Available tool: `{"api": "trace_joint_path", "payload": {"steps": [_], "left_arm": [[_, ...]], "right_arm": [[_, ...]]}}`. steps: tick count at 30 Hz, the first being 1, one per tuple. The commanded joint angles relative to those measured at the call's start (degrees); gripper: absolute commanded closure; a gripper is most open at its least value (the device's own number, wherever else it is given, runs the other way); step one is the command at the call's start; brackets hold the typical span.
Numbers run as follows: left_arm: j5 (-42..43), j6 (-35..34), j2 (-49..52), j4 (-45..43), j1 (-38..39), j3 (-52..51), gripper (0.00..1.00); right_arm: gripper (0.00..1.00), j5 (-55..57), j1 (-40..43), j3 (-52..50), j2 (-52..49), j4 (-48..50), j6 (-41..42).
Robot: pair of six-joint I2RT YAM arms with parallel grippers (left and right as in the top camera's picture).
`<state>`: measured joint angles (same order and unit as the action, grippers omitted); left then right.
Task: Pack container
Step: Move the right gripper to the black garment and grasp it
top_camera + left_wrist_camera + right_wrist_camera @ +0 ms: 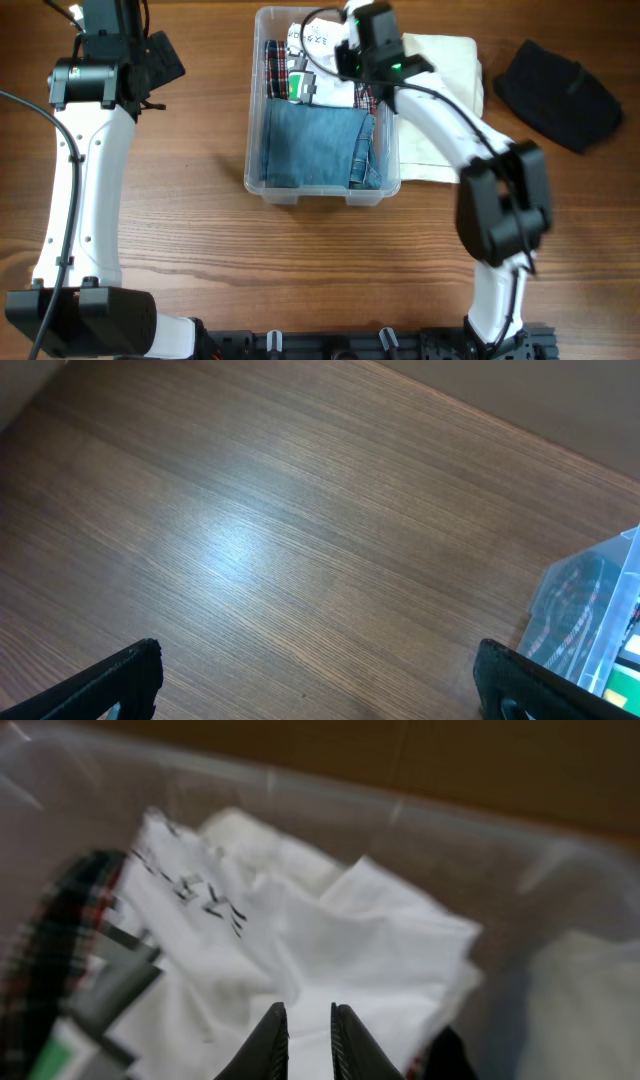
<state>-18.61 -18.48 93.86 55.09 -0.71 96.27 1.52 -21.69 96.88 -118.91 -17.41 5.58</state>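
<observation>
The clear container (pixel 252 150) stands at the table's middle back. It holds folded blue jeans (pixel 315 145), a plaid cloth (pixel 274 62), a green-and-white tag (pixel 300 83) and a white printed garment (pixel 310 38). My right gripper (pixel 338 62) is over the container's back part. In the right wrist view its jaws (pixel 309 1025) are nearly closed and empty above the white garment (pixel 380 935), inside the bin wall (pixel 300 795). My left gripper (pixel 160 55) is wide open and empty (pixel 320 685) above bare table left of the container (pixel 600 610).
A cream folded cloth (pixel 448 60) lies against the container's right side, partly under my right arm. A black cloth (pixel 560 90) lies at the far right. Wooden table (pixel 200 200) surrounds the bin.
</observation>
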Motion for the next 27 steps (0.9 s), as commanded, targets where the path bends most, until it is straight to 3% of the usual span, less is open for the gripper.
{"api": "trace_joint_path", "payload": {"steps": [1, 4, 9, 12, 17, 24, 27], "left_arm": [[-0.7, 0.3, 0.0, -0.1, -0.2, 0.0, 0.0], [-0.7, 0.3, 0.0, -0.1, -0.2, 0.0, 0.0], [-0.7, 0.3, 0.0, -0.1, -0.2, 0.0, 0.0], [-0.7, 0.3, 0.0, -0.1, -0.2, 0.0, 0.0], [-0.7, 0.3, 0.0, -0.1, -0.2, 0.0, 0.0], [-0.7, 0.3, 0.0, -0.1, -0.2, 0.0, 0.0], [-0.7, 0.3, 0.0, -0.1, -0.2, 0.0, 0.0]], "right_arm": [[0.85, 0.0, 5.2, 0.6, 12.3, -5.7, 4.7], [0.85, 0.0, 11.6, 0.6, 16.8, -12.8, 6.5], [0.82, -3.3, 30.5, 0.6, 18.9, -25.6, 9.6], [0.67, -7.3, 41.0, 0.6, 17.6, -29.6, 9.4], [0.52, -8.1, 54.5, 0.2, 14.7, -31.3, 9.4], [0.01, -6.8, 57.9, 0.2, 6.4, -31.5, 4.2], [0.0, -6.7, 58.1, 0.2, 1.8, -31.2, 1.6]]}}
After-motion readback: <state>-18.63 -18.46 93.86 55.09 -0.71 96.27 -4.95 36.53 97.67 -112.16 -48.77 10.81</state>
